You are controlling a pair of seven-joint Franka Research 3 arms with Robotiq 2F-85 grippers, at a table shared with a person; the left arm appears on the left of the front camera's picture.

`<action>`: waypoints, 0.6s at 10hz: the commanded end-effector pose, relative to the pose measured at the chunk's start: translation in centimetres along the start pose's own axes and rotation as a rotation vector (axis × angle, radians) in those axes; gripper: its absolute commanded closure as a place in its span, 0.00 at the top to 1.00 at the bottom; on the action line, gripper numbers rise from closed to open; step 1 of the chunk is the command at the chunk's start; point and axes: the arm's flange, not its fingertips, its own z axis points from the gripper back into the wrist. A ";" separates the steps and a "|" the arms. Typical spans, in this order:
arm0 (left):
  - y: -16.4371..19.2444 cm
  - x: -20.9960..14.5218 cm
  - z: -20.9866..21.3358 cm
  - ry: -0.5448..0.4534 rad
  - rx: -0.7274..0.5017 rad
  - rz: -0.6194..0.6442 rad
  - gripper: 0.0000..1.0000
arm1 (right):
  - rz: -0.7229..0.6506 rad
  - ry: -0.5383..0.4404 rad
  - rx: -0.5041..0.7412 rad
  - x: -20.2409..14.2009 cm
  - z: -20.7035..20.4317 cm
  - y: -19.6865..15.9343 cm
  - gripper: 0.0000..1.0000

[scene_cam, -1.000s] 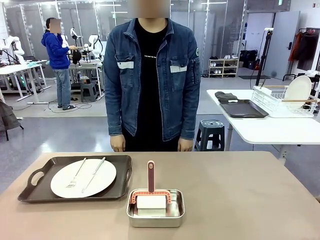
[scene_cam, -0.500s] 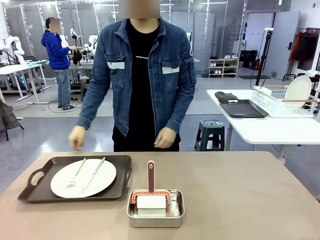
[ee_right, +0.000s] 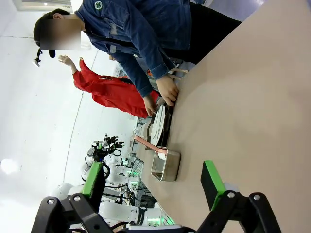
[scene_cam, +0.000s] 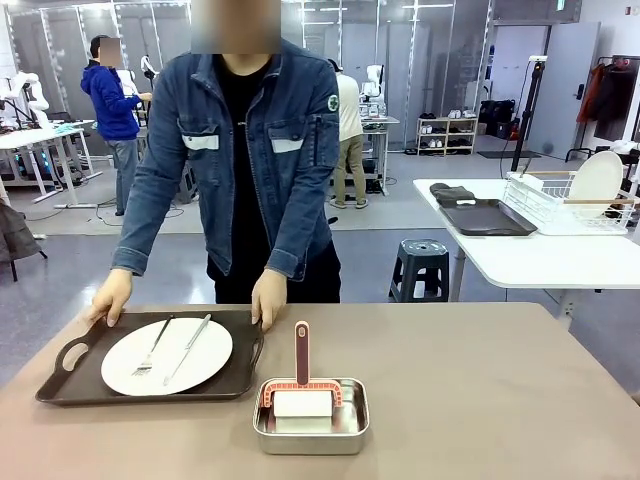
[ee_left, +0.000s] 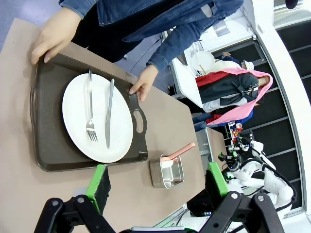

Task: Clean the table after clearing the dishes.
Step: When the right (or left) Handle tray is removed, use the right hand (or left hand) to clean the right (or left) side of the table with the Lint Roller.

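One tray (scene_cam: 243, 350) holds one plate (scene_cam: 205, 365), one fork (scene_cam: 150, 350), perhaps one knife (scene_cam: 188, 348). Person's two hands (scene_cam: 110, 298) (scene_cam: 268, 298) grip the tray; robot's left hand (ee_left: 156, 179) and right hand (ee_right: 153, 180) gape open.

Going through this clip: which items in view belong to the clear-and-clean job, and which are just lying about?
Part of the job:
- table
- dark tray, held by the person's hands
- white plate, fork, knife
- steel pan with pink-handled tool and white block, probably for wiping

Lying about:
- stool
- side table
- dish rack
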 end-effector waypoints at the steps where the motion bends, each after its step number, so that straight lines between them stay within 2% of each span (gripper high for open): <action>1: 0.1 0.0 0.2 -0.011 -0.020 -0.012 1.00 | -0.014 0.008 -0.007 0.2 -0.1 0.2 1.00; 6: 0.1 0.0 0.2 -0.011 -0.020 -0.012 1.00 | -0.014 0.008 -0.007 0.2 -0.1 0.2 1.00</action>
